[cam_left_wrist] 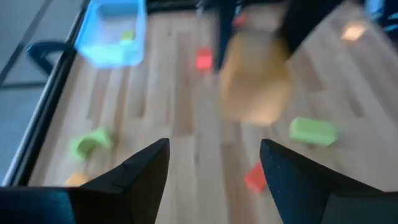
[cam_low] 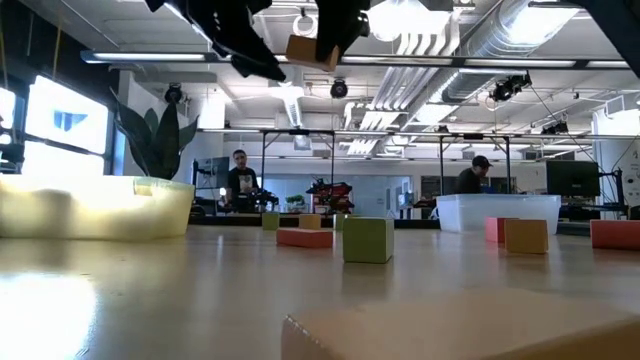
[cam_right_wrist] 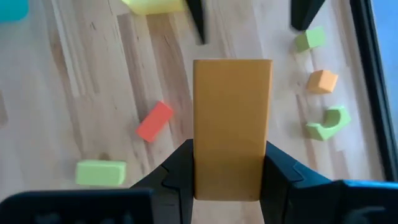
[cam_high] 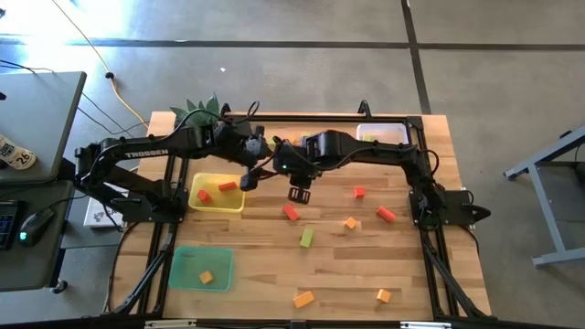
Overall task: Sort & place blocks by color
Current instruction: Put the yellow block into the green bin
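Note:
My right gripper (cam_right_wrist: 229,149) is shut on an orange oblong block (cam_right_wrist: 232,112) high above the table's middle (cam_low: 310,50). My left gripper (cam_left_wrist: 214,146) hangs open just beside it, toward the table's left, and touches nothing. Its two fingers also show beyond the block in the right wrist view. On the wood lie red blocks (cam_high: 291,212) (cam_high: 386,214), a green block (cam_high: 306,238) and orange blocks (cam_high: 350,222) (cam_high: 303,298). The yellow tray (cam_high: 203,206) holds red blocks. The green tray (cam_high: 187,274) holds one orange block. My right gripper pinches the orange block's two long sides (cam_right_wrist: 202,168) between its fingers, at the end nearer the wrist. The block runs along the fingers and sticks out past their tips. The fingers slant steeply down from above. The block is lifted clear of the table.
A clear tray (cam_high: 382,132) stands at the far right and a plant (cam_high: 201,110) at the far left. Another red block (cam_high: 359,192) and an orange one (cam_high: 383,294) lie to the right. A black frame borders the table. People stand in the room beyond.

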Robot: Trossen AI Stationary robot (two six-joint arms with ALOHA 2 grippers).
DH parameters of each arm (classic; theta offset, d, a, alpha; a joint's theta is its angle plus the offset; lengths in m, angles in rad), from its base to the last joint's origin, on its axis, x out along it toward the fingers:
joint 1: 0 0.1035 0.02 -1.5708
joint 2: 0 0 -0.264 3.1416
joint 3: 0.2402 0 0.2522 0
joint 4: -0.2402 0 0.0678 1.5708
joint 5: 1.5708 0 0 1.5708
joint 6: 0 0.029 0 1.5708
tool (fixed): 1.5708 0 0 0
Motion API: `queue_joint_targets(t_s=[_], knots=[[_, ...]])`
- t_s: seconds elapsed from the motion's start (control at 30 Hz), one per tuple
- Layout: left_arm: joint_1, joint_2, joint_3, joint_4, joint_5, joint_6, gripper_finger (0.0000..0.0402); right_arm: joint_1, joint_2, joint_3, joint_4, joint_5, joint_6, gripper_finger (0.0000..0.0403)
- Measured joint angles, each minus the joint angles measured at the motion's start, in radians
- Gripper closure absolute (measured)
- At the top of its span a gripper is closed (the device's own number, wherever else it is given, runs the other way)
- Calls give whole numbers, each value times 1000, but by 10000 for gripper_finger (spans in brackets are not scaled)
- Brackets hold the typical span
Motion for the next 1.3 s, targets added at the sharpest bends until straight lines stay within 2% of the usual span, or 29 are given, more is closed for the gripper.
queue_joint_targets(t_s=[0.17, 0.27, 0.43, 0.6, 0.8, 0.93, 1.17, 1.3], knots=[[-4, 0, 0, 11, 29, 24, 161, -25, -3, 0, -12, -11, -79, 302], [-15, 0, 0, 40, 20, 36, 161, -43, -6, 0, -4, -59, -106, 302], [-31, 0, 0, 91, -51, -8, 161, -58, -6, 0, 12, -74, -167, 302], [-43, 0, 0, 108, -62, -11, 161, -77, -6, 0, 66, -120, -172, 302], [-42, 0, 0, 120, -160, -18, 163, -92, -6, -1, 98, -142, -172, 302], [-42, 1, 0, 153, -162, -17, 196, -97, -7, -1, 98, -138, -171, 302], [-50, 1, 0, 140, -125, -2, 297, -94, -7, -1, 95, -124, -185, 290], [-65, 1, 0, 139, -136, 0, 298, -93, -7, -1, 91, -123, -175, 272]])
